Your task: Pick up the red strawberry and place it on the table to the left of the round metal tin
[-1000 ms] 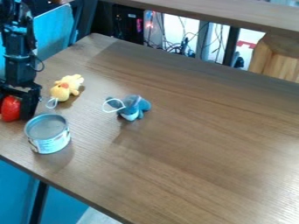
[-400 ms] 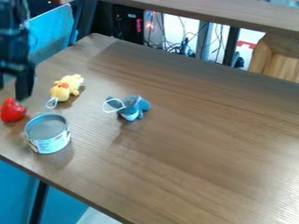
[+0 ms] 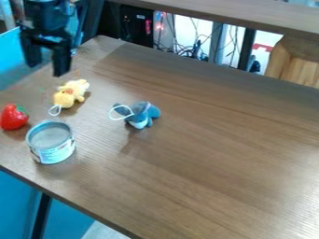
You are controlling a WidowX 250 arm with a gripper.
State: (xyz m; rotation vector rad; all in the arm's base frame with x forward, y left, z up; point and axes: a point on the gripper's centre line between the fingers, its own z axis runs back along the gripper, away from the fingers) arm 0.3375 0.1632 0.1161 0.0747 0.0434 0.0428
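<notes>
The black gripper (image 3: 46,69) hangs open at the upper left, above the table and a little up and left of the yellow plush toy (image 3: 70,94), with nothing between its fingers. On the table at the left edge lies a red strawberry (image 3: 12,117) with a green top. A metal can (image 3: 51,143) with a pale label stands upright just right of and below the strawberry. Right of the yellow toy lies a blue-grey plush toy (image 3: 141,115) with a white loop.
The brown wooden table (image 3: 218,140) runs from the left edge to the lower right. Behind its far edge are cables, a dark box (image 3: 135,25) and a wooden block-like piece (image 3: 293,63). A raised wooden board (image 3: 243,14) crosses the top.
The gripper was around the strawberry, then rose off it and has moved up and right, toward the yellow toy. The strawberry stays on the table, slightly turned.
</notes>
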